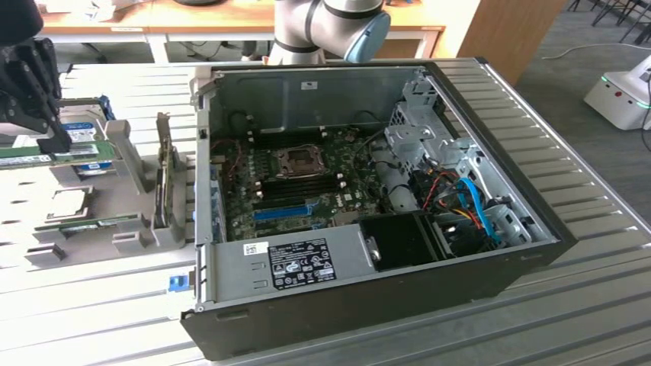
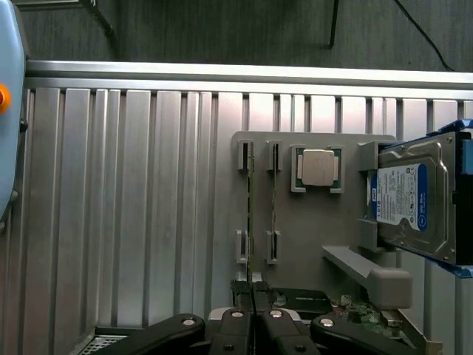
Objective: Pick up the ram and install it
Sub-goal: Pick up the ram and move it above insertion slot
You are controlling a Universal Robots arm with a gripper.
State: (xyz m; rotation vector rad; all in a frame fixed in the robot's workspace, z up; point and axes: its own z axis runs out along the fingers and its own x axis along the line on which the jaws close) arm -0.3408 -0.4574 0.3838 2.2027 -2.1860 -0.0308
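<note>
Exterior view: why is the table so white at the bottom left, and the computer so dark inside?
Exterior view: strong light washes out the table slats there, while the case walls shade its inside. Wrist view: glare also brightens the slats near the rail, and the background beyond is dark.

Exterior: high and well back, angled down on bench [image 1: 580, 305] and open case [image 1: 305, 99]. Wrist: close, straight down past pincer [image 2: 253, 296]. Shared: grey parts holder [image 1: 127, 152] [image 2: 310, 229].
</note>
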